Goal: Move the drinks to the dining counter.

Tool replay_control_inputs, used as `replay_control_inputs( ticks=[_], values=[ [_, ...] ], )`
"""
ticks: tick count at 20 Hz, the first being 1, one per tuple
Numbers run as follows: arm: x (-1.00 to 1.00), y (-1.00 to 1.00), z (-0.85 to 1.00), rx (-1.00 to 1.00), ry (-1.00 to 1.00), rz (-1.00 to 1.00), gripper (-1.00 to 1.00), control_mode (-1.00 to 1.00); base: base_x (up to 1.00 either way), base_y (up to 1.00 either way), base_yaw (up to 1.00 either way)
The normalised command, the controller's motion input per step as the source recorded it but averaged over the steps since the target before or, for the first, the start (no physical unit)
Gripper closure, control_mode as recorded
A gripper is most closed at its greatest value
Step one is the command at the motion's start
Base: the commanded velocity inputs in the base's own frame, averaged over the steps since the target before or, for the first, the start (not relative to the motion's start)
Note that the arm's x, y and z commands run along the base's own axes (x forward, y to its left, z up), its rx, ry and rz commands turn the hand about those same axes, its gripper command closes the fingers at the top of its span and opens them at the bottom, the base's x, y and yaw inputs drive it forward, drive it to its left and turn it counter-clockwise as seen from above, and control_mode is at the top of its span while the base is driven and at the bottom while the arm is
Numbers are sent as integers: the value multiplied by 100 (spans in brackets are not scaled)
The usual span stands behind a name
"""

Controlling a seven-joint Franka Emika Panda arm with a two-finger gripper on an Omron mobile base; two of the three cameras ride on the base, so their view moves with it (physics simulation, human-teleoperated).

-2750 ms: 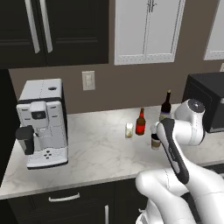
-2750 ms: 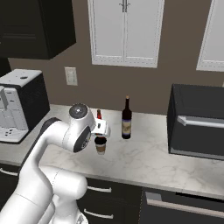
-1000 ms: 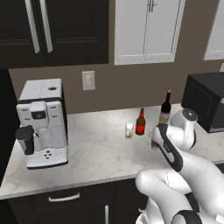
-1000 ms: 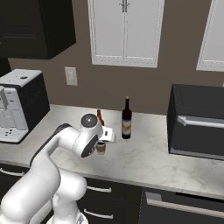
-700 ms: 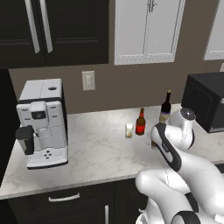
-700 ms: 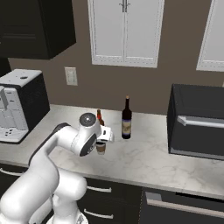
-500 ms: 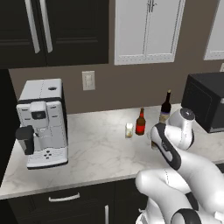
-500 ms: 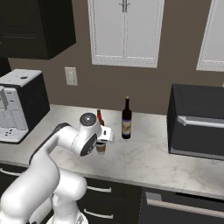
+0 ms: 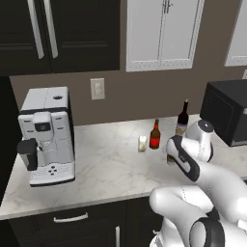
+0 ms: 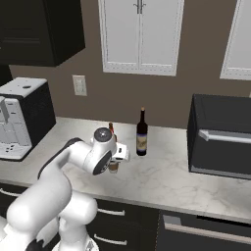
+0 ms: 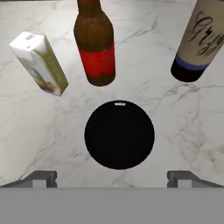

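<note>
Black lid of the paper cup point(image 11: 119, 134) now sits centred under our wide-open gripper point(image 11: 112, 178); arm came lower, approx. ready to grasp.

A tall dark wine bottle point(image 11: 199, 41), a shorter red-labelled bottle point(image 11: 96, 43), a black-lidded paper cup point(image 11: 119, 134) and a small whitish carton-like container point(image 11: 40, 63) are seen standing upright, close together, on the marbled worktop point(image 9: 106, 164).
</note>
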Motion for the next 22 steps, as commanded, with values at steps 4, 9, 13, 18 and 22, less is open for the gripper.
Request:
replay_control_inputs(
  ticks=[4, 9, 13, 18, 22],
  values=[
    [6, 14, -24, 0, 0, 0, -100, -100, 0, 0, 0],
    [5, 12, -25, 0, 0, 0, -100, -100, 0, 0, 0],
    [2, 1, -27, 0, 0, 0, -100, -100, 0, 0, 0],
    [3, 0, -28, 0, 0, 0, -100, -100, 0, 0, 0],
    [5, 1, -26, 0, 0, 0, -100, -100, 0, 0, 0]
  ],
)
